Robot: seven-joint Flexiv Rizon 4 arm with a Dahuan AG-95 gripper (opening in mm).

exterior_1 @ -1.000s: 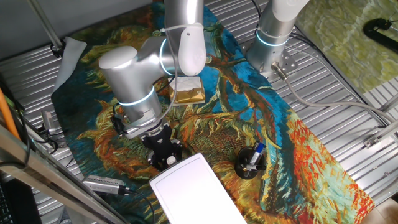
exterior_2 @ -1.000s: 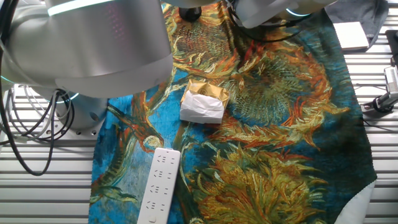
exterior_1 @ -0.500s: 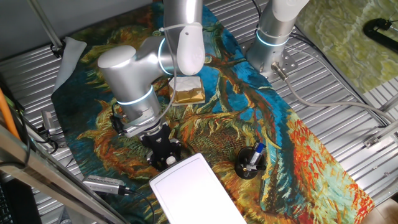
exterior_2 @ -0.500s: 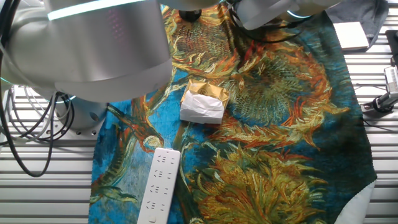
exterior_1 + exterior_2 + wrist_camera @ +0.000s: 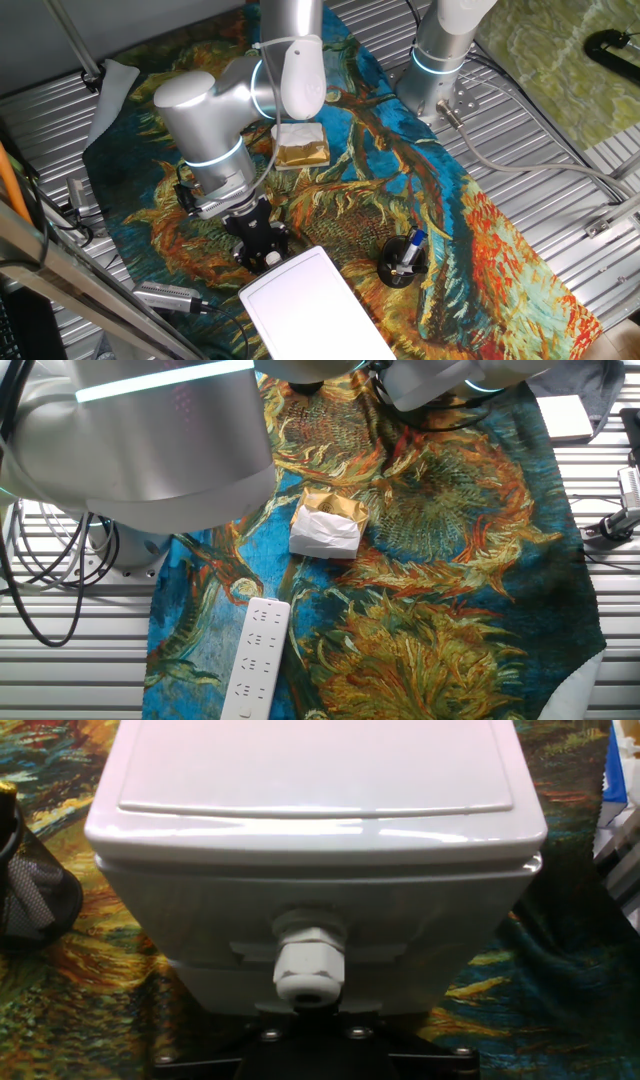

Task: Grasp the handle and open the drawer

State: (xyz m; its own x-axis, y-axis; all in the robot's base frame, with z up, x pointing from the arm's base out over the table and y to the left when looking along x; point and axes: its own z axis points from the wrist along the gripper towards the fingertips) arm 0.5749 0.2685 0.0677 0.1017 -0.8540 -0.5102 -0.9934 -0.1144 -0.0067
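The drawer (image 5: 310, 310) is a flat-topped white box at the front of the table. In the hand view its front (image 5: 200, 920) fills the frame, with a white round knob handle (image 5: 310, 970) low in the middle. My gripper (image 5: 262, 245) is right against the box's near end. In the hand view the gripper (image 5: 312, 1020) shows only as a black block with screws just under the knob. It appears shut on the handle, and the fingertips themselves are hidden. The box is out of view in the other fixed view.
A gold-and-white foil block (image 5: 301, 145) lies behind my arm and also shows in the other fixed view (image 5: 326, 525). A black mesh cup (image 5: 403, 262) stands right of the box. A white power strip (image 5: 255, 658) lies on the cloth. A second arm's base (image 5: 440, 60) is at the back.
My arm has hardly moved, and the gripper is still right against the box. The box and the other things have hardly moved.
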